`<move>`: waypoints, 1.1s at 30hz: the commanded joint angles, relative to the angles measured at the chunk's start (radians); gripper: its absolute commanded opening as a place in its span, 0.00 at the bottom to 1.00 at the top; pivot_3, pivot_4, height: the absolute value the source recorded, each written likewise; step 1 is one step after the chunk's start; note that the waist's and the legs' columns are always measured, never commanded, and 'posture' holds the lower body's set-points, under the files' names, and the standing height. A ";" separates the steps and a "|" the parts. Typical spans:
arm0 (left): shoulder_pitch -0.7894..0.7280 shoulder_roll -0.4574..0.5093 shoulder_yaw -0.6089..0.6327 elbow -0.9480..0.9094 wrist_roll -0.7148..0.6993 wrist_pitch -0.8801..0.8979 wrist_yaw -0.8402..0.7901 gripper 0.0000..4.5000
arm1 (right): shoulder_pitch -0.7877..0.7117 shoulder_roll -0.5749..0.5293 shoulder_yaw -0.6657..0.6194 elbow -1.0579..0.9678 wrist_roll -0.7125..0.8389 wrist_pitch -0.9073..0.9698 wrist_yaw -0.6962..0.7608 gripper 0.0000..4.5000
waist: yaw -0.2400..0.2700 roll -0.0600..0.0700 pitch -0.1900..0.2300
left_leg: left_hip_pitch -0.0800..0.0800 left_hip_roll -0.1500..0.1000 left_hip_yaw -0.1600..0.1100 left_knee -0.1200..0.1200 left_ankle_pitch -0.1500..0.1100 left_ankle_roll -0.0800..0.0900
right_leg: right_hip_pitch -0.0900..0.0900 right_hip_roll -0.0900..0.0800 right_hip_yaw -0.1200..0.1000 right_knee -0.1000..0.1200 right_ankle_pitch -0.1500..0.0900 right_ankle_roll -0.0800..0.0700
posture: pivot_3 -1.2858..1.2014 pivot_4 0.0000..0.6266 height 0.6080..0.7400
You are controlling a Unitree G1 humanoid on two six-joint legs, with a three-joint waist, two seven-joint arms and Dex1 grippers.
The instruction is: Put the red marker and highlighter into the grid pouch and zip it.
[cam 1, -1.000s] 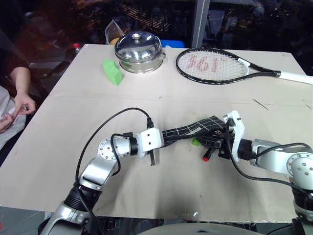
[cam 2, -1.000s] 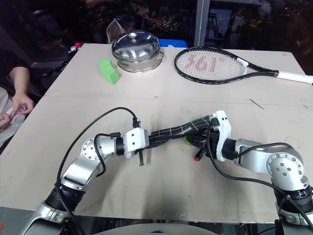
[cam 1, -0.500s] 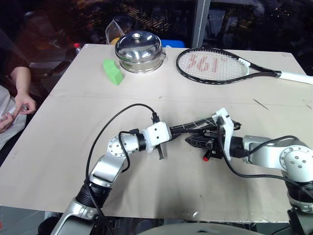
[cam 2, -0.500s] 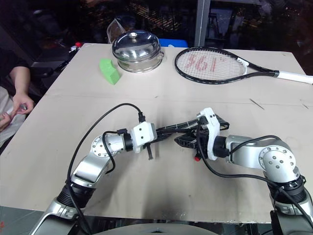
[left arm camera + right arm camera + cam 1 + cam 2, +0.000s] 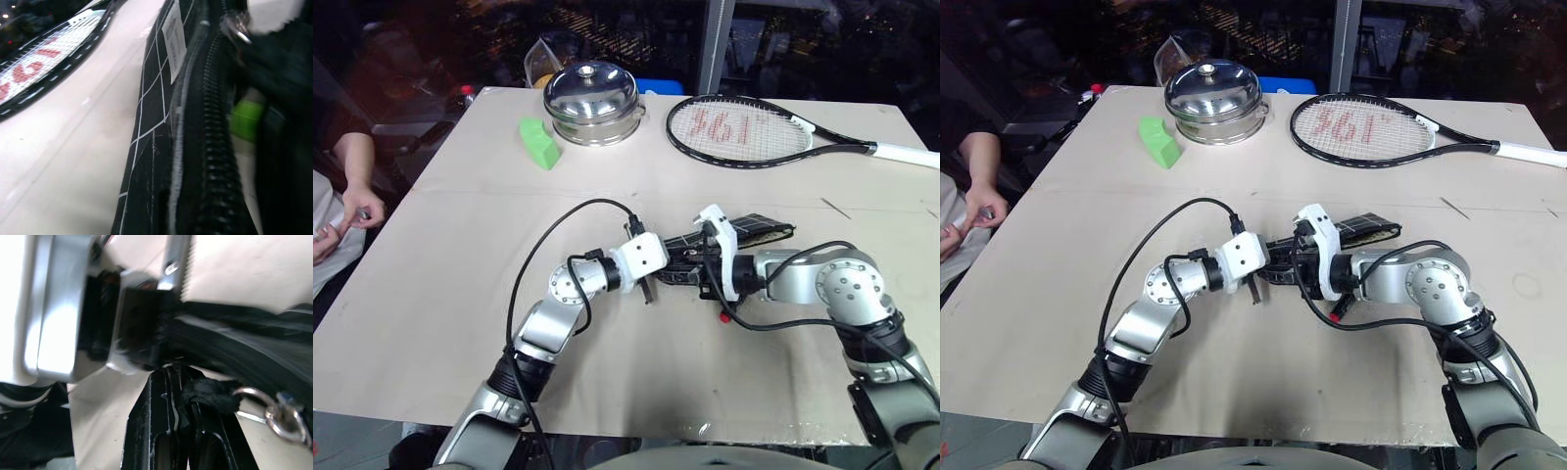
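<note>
Unzipping in hand: left gripper [image 5: 658, 266] clamped on grid pouch [image 5: 754, 229]; right gripper [image 5: 182, 396] pinched on zip pull [image 5: 215, 389]; next, finish opening, red marker [image 5: 725, 315] seemingly outside.

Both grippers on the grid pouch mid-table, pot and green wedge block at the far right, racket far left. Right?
Sides are swapped. In the left eye view the pot and green wedge block sit far left, the racket far right. Both grippers do meet at the grid pouch.
</note>
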 commanded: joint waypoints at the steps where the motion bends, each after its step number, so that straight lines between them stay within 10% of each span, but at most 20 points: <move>1: -0.031 -0.041 -0.002 -0.020 -0.019 0.031 0.025 0.00 | -0.016 0.017 0.026 -0.054 -0.062 -0.037 0.097 0.02 | 0.000 0.000 0.000 | 0.000 0.000 0.000 0.000 0.000 0.000 | 0.000 0.000 0.000 0.000 0.000 0.000 | 0.52 0.24 1.00; 5: -0.017 -0.030 0.053 -0.070 -0.093 0.075 -0.010 0.00 | 0.015 -0.052 0.000 -0.099 -0.203 -0.126 0.158 0.02 | 0.000 0.000 0.000 | -0.003 0.000 -0.001 0.000 0.000 0.000 | -0.002 0.000 -0.001 0.000 0.000 0.000 | 0.52 0.24 1.00; 10: 0.006 0.053 0.148 -0.092 -0.180 0.098 -0.064 0.00 | 0.166 -0.186 -0.187 -0.317 -0.173 -0.175 0.196 0.37 | 0.004 0.000 0.000 | -0.008 0.000 -0.003 0.001 0.000 0.000 | -0.005 -0.001 -0.004 0.000 0.000 0.000 | 0.52 0.24 1.00; 14: 0.015 0.090 0.176 -0.099 -0.220 0.100 -0.083 0.00 | 0.225 -0.211 -0.332 -0.391 -0.102 -0.189 0.138 0.37 | -0.001 0.000 0.001 | -0.009 0.000 -0.004 0.001 0.000 0.000 | -0.007 0.000 -0.004 0.000 0.000 0.000 | 0.52 0.24 1.00; 18: 0.026 0.113 0.186 -0.101 -0.231 0.093 -0.098 0.00 | 0.192 -0.175 -0.395 -0.372 -0.074 -0.188 0.009 0.02 | -0.002 0.000 0.001 | -0.008 0.000 -0.004 0.002 0.001 -0.001 | -0.006 0.000 -0.004 0.001 0.000 0.000 | 0.52 0.24 1.00; 27: 0.031 0.133 0.173 -0.109 -0.229 0.057 -0.111 0.00 | 0.055 -0.103 -0.223 -0.249 -0.261 -0.157 -0.094 0.02 | 0.001 0.000 0.001 | -0.009 0.000 -0.003 0.002 0.001 -0.001 | -0.007 0.001 -0.003 0.001 0.000 0.000 | 0.52 0.24 1.00; 33: 0.031 0.159 0.179 -0.099 -0.195 0.028 -0.099 0.00 | -0.072 -0.230 0.201 -0.178 -0.685 -0.348 0.088 0.02 | -0.004 0.001 0.001 | -0.009 0.000 -0.002 0.002 0.001 -0.001 | -0.008 0.001 -0.003 0.001 0.000 0.000 | 0.52 0.24 1.00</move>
